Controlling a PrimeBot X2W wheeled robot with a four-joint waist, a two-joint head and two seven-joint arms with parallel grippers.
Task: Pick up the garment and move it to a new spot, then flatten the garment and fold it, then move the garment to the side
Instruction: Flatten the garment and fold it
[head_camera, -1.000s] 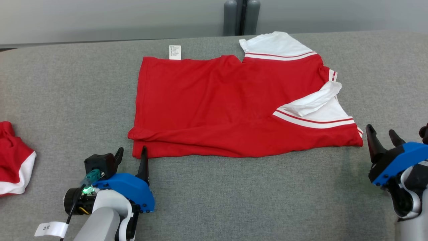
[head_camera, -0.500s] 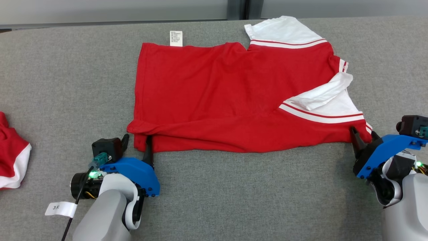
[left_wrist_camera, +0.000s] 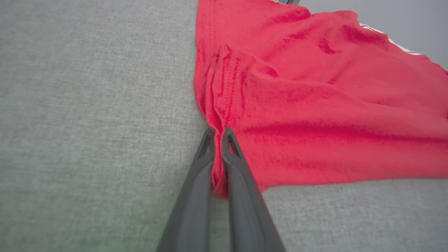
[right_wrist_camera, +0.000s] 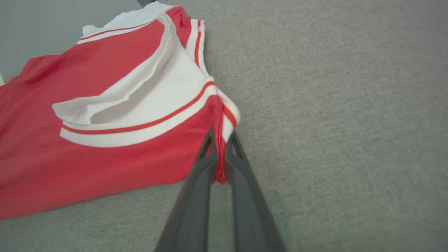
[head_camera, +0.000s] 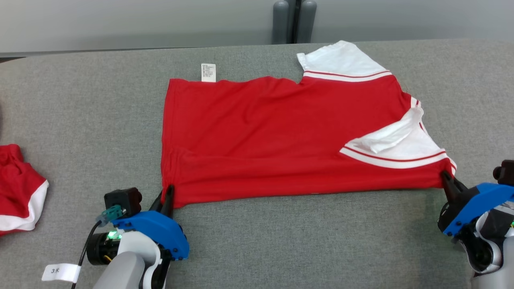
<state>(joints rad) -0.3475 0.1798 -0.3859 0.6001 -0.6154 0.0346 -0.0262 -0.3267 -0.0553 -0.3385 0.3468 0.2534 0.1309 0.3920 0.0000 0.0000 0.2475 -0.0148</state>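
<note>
"So, where does the garment (head_camera: 281,136) lie against each hand?"

"Flat on the grey worktop (head_camera: 80,112), red with white striped parts, across the middle of the head view. The left hand (head_camera: 166,196) sits at the cloth's seven o'clock corner, so from that hand the fabric spreads away toward one and two o'clock. The right hand (head_camera: 447,180) sits at the four o'clock corner, and the fabric runs off from it toward ten o'clock."

"Are the hands gripping?"

"Yes, both. In the left wrist view the two dark fingers (left_wrist_camera: 196,196) are pressed together with a bunched red hem between them. In the right wrist view the fingers (right_wrist_camera: 245,196) pinch the corner where a red-and-white striped edge meets the red body."

"And the count?"

"Two hands, one on each near corner. Two garments: the held one, and a second red-and-white garment (head_camera: 18,188), crumpled at nine o'clock on the worktop, well apart from the left hand. One white care label (head_camera: 208,72) sticks out at the held garment's eleven o'clock edge. Two grey posts (head_camera: 293,22) stand side by side beyond the worktop at twelve o'clock."
</note>
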